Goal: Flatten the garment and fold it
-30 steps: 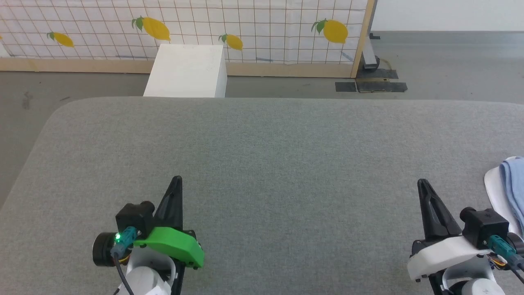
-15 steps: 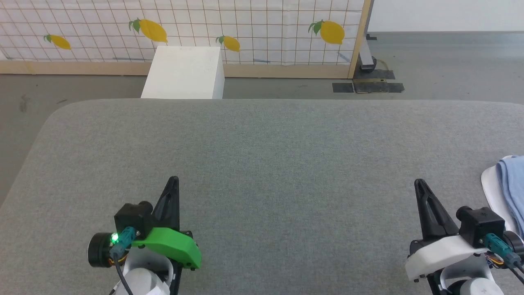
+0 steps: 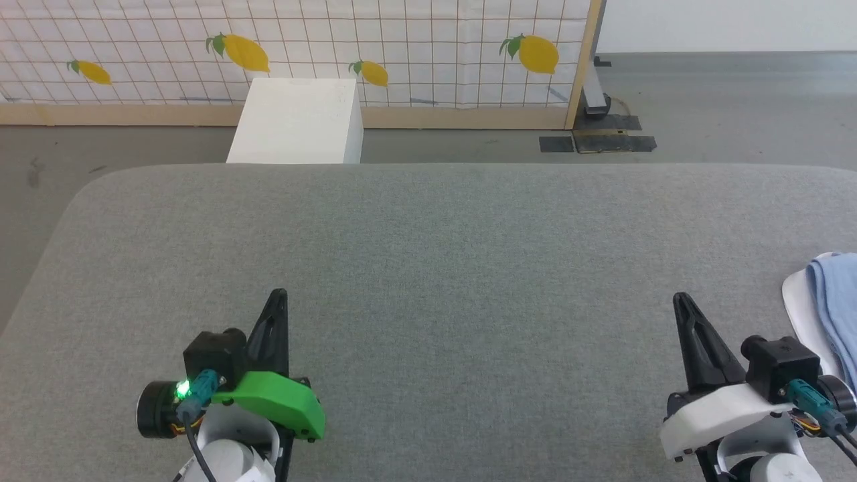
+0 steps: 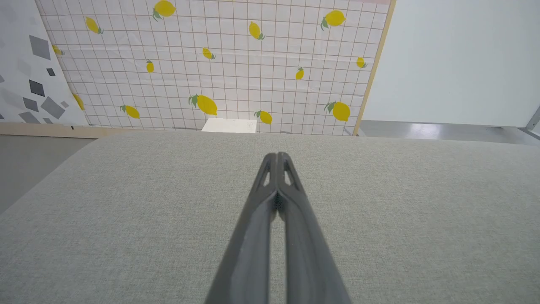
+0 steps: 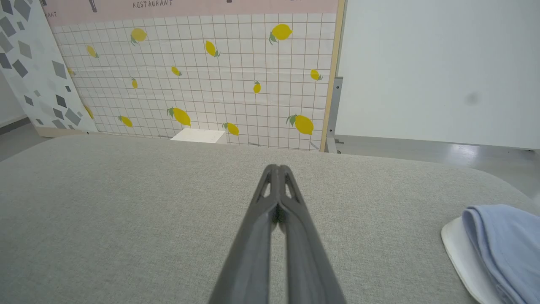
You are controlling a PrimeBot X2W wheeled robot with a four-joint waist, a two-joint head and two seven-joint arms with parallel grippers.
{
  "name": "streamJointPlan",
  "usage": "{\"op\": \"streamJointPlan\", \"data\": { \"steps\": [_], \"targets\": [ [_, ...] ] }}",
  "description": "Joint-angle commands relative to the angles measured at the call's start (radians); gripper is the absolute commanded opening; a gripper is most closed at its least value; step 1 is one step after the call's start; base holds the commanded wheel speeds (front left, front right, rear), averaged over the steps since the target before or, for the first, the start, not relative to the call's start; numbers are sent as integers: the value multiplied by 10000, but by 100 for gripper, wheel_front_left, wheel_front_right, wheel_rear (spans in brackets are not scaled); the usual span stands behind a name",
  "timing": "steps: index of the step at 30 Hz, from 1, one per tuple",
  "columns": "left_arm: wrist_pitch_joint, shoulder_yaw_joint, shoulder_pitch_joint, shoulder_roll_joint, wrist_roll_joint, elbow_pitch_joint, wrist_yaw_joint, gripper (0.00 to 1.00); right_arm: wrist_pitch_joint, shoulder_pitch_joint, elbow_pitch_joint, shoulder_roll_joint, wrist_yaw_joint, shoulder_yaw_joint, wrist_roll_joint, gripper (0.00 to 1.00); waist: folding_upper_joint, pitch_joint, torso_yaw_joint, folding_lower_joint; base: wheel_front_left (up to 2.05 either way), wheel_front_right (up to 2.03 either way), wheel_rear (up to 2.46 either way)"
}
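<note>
— Everything in the head view has slid slightly left since a second ago, box and cloth alike. I read that as the camera turning, not things moving. Agree?

— Agree. Both arms sit where they did against the bench (image 3: 428, 268). The left gripper (image 4: 277, 158) has its two dark fingers pressed together with nothing between them. The right gripper (image 5: 277, 169) is the same: tips meeting, empty.

— Why parked like that?

— My guess is a rest pose before the first reach. Both point away from the robot, well above the grey surface, and neither touches cloth.

— And the garment (image 3: 833, 301)?

— Bunched at the bench's right edge, partly cut off by the frame. The right gripper is near the garment, on its left side but apart from it. The left gripper is well apart from the garment, across the bench. A white fabric section (image 5: 460, 249) peeks from under the blue folds on the side facing the right gripper.

— So flattening hasn't begun?

— Judging by the heap, no. It probably needs dragging toward the middle first, since it lies so close to the edge.

— Anything in the way?

— I see no obstacle between the garment and the right gripper. Beyond the bench, far from the garment, a white box (image 3: 294, 120) stands on the floor (image 3: 736, 100) before a lemon-print screen (image 3: 415, 40), out of the working area.
</note>
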Motion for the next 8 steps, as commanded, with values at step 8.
{"op": "streamJointPlan", "data": {
  "steps": [8],
  "targets": [
    [199, 122, 285, -30, 301, -265, 92, 0, 120, -34, -108, 12, -8, 65, -144, 0, -1, -17, -47, 0, 0, 0, 0]
  ]
}}
